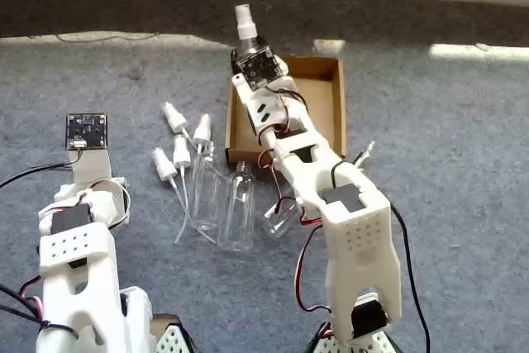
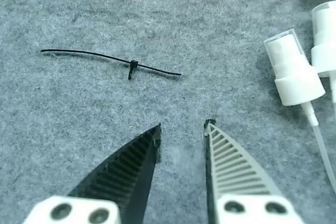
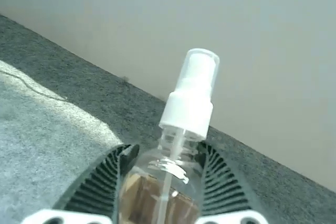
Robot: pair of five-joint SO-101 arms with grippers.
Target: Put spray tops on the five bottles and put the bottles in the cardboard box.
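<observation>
**One capped bottle at the box, four tops loose**

Held in the right gripper (image 3: 167, 150), fingers clamped on its sides: one clear bottle (image 3: 157, 182) with a white spray top (image 3: 191, 98) fitted, upright, raised at the far left corner of the cardboard box (image 1: 339, 105). Brown box open at the top, its inside partly hidden behind the right arm (image 1: 314, 163). Lying on the grey desk (image 1: 446, 204) just left of the box: four loose spray tops (image 1: 173, 116), each white with a thin dip tube. Close beside those, two uncapped bottles (image 1: 238, 204), clear, side by side. A third bottle (image 1: 281, 219) half tucked under the right arm. Farther left, the left gripper (image 2: 184, 127), fingers apart above the desk, with a thin black cable tie (image 2: 110, 61) lying ahead of the fingertips and three of the loose tops near at one side.
</observation>
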